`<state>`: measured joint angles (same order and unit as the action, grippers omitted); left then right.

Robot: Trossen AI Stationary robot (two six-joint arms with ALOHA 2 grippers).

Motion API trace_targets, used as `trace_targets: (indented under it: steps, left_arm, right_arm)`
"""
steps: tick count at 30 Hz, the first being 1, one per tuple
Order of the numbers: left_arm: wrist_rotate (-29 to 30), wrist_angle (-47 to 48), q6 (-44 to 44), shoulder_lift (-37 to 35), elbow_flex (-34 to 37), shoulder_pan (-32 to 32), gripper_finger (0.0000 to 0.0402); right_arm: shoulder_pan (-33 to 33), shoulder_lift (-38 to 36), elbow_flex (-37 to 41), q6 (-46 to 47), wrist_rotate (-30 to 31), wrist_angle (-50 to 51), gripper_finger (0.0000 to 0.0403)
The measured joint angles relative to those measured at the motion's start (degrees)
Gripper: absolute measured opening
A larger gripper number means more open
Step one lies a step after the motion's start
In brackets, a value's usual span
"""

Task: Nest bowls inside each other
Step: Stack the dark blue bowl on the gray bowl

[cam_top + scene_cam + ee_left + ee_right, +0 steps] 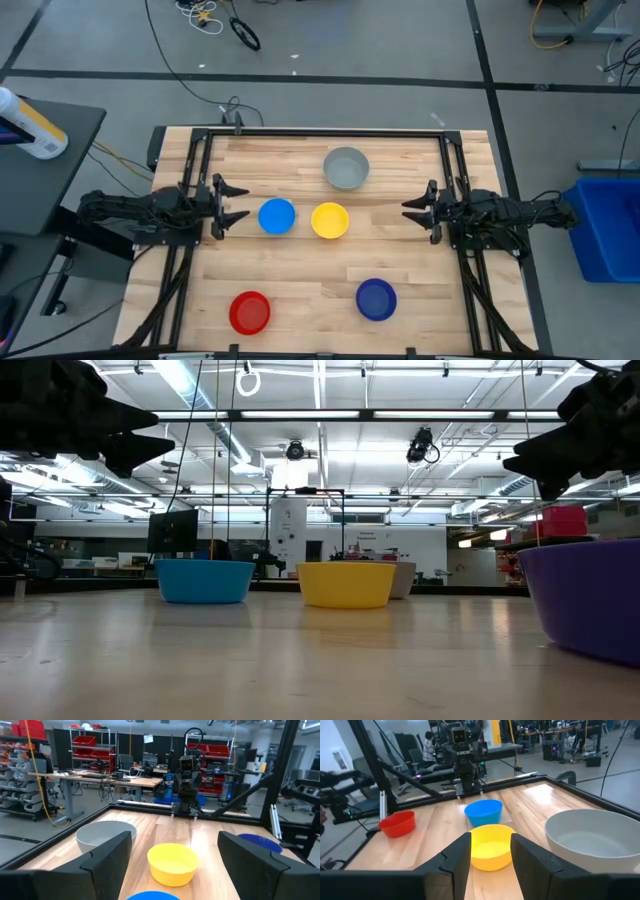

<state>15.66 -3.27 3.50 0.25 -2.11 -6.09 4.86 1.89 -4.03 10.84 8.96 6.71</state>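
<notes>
The red bowl (250,312) and the dark blue bowl (376,299) sit well apart on the near strip of the pale wood table (300,270). Mid-table, from the left: the left pincer (236,203), spread wide and empty, the light blue bowl (277,216), the yellow bowl (330,220), then the right pincer (410,210), partly spread and empty. The grey bowl (346,168) lies farther back. Grey floor with cables surrounds the table.

bright, even ceiling strip lights (200,390) overhead; soft shadows, glare on the table (300,660).
</notes>
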Motion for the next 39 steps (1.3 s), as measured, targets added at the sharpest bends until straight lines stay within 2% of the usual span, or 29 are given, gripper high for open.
trace_targets:
  steps: [5,10,16,24,27,31,35,39]
  left_arm:
    - [-0.25,0.00,-0.96,0.00,0.01,0.00,0.0307]
    - [-0.26,0.05,-0.95,0.02,0.02,0.00,0.0307]
    - [-0.26,0.76,-0.97,0.02,0.02,0.00,0.0307]
    - [-0.24,0.91,-1.24,0.02,0.02,0.00,0.0307]
    - [-0.24,0.92,-1.28,0.00,0.04,0.00,0.0307]
    - [-0.13,0.94,-1.43,0.02,0.04,0.00,0.0307]
    - [-0.05,1.11,-1.61,0.01,0.04,0.00,0.0306]
    - [-0.06,1.51,-1.61,0.02,0.06,0.00,0.0306]
  right_arm:
    - [0.00,4.13,0.00,-2.12,0.63,-4.10,0.0157]
    - [-0.02,11.32,0.00,-3.80,2.93,-10.28,0.0168]
    - [-0.02,23.63,0.00,-3.05,2.87,-22.55,0.0193]
    - [-0.02,41.99,-0.21,-0.33,1.29,-38.80,0.0254]
    - [-0.02,48.82,-3.50,-0.66,-0.85,-41.73,0.0264]
    - [0.00,57.63,-11.86,-3.27,-2.86,-41.37,0.0265]
    - [0.00,66.11,-20.39,-5.31,-6.13,-39.03,0.0261]
    - [-0.07,72.94,-25.92,-5.74,-6.04,-34.81,0.0260]
